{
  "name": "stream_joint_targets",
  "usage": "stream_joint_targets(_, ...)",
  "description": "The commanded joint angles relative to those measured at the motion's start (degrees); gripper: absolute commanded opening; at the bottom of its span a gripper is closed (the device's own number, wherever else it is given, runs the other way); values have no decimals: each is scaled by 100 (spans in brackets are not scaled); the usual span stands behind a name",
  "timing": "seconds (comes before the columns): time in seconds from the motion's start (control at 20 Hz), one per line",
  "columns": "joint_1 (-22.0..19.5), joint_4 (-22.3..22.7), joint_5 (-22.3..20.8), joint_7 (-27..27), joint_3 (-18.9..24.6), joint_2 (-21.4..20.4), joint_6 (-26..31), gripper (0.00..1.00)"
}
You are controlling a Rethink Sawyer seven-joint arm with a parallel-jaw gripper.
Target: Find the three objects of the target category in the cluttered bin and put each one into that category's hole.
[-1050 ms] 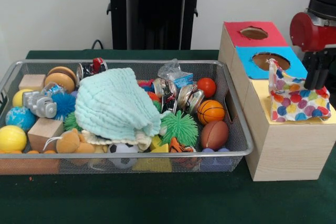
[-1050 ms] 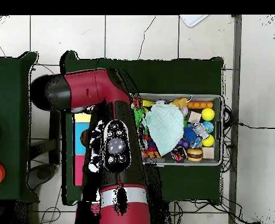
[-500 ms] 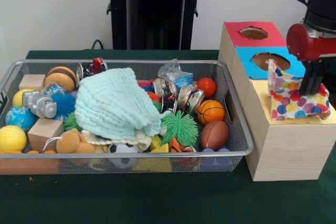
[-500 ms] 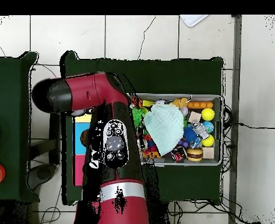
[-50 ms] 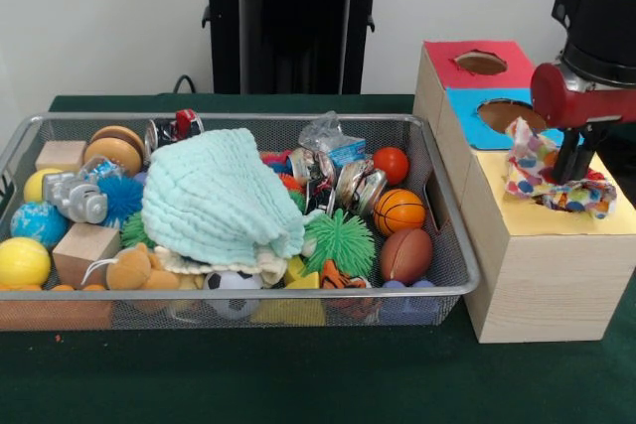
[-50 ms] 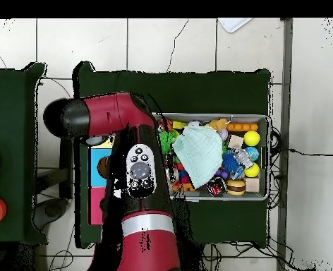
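The polka-dot cloth (image 5: 556, 174) lies crumpled on the yellow panel (image 5: 542, 217) of the wooden sorting box (image 5: 527, 265), bunched around the hole there; part of it seems to sink into the hole, while one corner stands up at 10 o'clock, against the edge of the blue panel (image 5: 477, 126). The gripper (image 5: 568, 168) comes straight down into the middle of the cloth. Its dark fingers are narrow and close together among the folds, but whether they pinch the fabric or merely touch it cannot be told from the front view. In the overhead view the arm (image 6: 137, 205) covers part of the box, and the gripper is hidden beneath it.

At 12 o'clock from the cloth, the blue panel has a round hole (image 5: 505, 113), and beyond that the red panel (image 5: 477, 65) has its own hole.

At 9 o'clock from the box, just beside it on the green surface (image 5: 318, 374), stands the wire mesh bin (image 5: 452, 245). A pale mint waffle-weave cloth (image 5: 219, 201) is heaped over the bin's middle. Toward 3 o'clock of that cloth sit a green spiky ball (image 5: 340, 241), a small basketball (image 5: 398, 211), a brown toy football (image 5: 405, 255) and a red ball (image 5: 391, 164). Toward 9 o'clock lie a toy hamburger (image 5: 115, 148), a wooden block (image 5: 83, 248), a yellow ball (image 5: 22, 261) and a blue spiky ball (image 5: 121, 196).
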Motion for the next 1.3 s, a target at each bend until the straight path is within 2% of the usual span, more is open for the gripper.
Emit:
stream_joint_targets(0.05, -109, 474, 129, 515, 269, 466, 700, 0)
stream_joint_targets(0.25, -169, 257, 137, 457, 357, 820, 358, 0)
stream_joint_targets(0.35, -216, 32, 101, 387, 441, 1136, -83, 0)
stream_joint_targets(0.5, -249, -692, -44, 285, 541, 1865, -881, 0)
stream_joint_targets(0.55, -203, -940, -84, 403, 478, 2068, -1048, 0)
stream_joint_targets(0.7, -183, -1156, -118, 408, 465, 2277, -1281, 0)
stream_joint_targets(0.8, -161, -865, -28, 452, 410, 2000, -1073, 0)
stream_joint_targets(0.9, -155, -350, 70, 482, 396, 1460, -766, 0)
stream_joint_targets(1.1, -63, 595, 391, 447, 303, -56, 369, 0)
stream_joint_targets(1.2, -38, 696, 509, 368, 273, -562, 987, 0)
stream_joint_targets(1.3, 0, 556, 496, 346, 198, -818, 1444, 0)
